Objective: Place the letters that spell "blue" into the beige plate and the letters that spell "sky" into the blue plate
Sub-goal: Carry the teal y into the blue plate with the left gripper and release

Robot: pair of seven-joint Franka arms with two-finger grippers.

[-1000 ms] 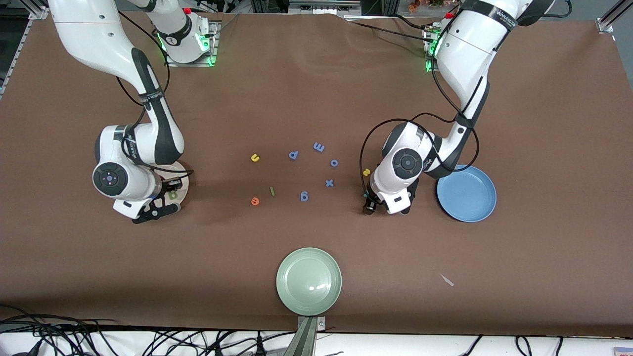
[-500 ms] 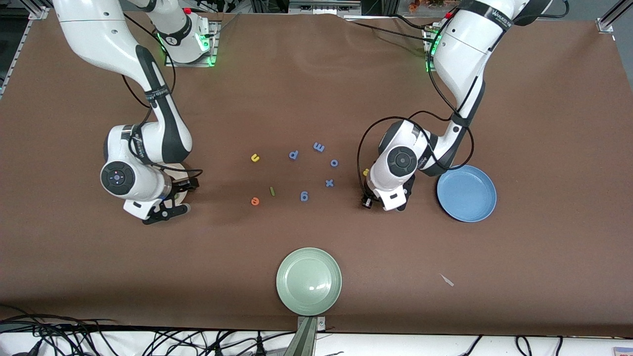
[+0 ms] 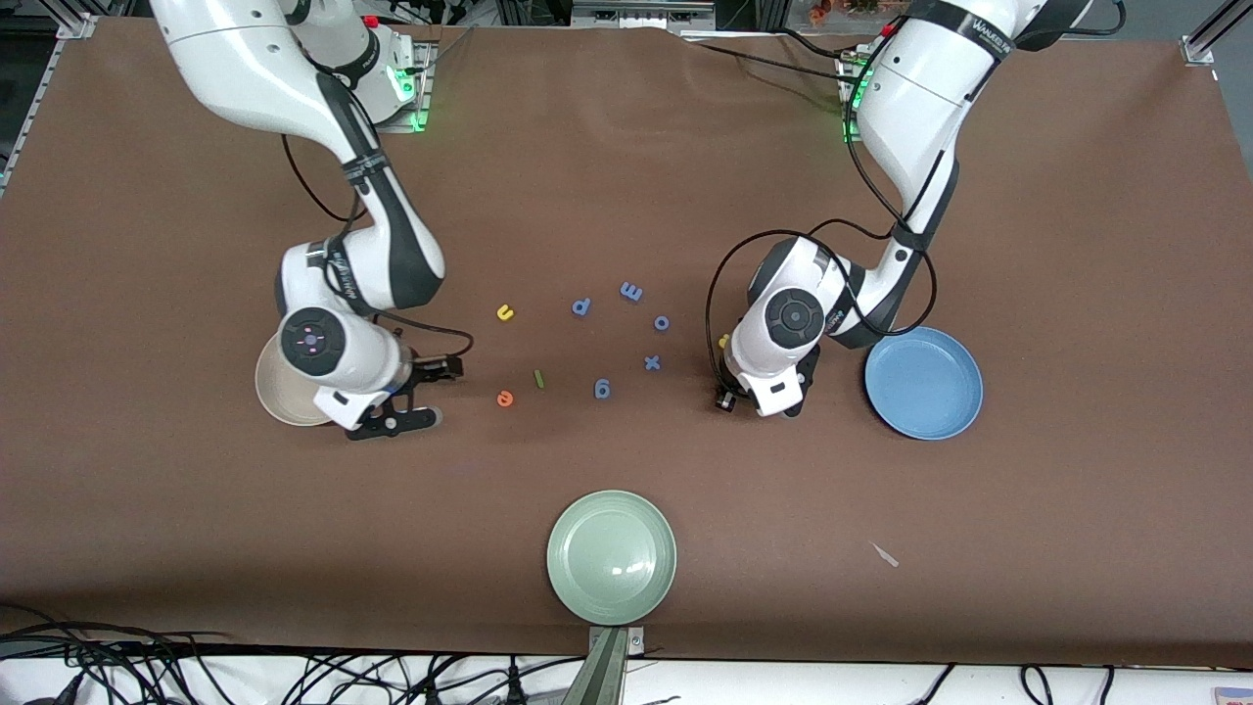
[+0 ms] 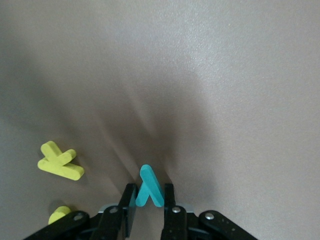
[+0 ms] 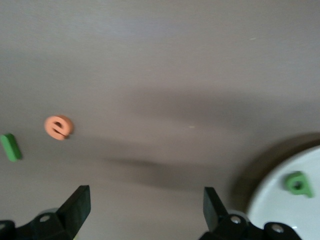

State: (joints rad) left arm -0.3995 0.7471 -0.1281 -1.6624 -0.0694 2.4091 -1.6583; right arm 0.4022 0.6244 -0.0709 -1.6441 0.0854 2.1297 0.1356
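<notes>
The left gripper (image 4: 149,205) has its fingers (image 4: 131,200) pinched on the teal y (image 4: 149,187), low on the brown surface (image 3: 626,176) beside the blue plate (image 3: 923,383); the yellow k (image 4: 60,161) lies just beside it. The right gripper (image 3: 419,392) hangs with fingers (image 5: 76,206) spread wide and empty, over the surface between the beige plate (image 3: 277,392), where the green b (image 5: 297,182) lies, and the orange e (image 3: 505,398) and thin green l (image 3: 537,378). The yellow u (image 3: 505,312) lies farther from the camera
</notes>
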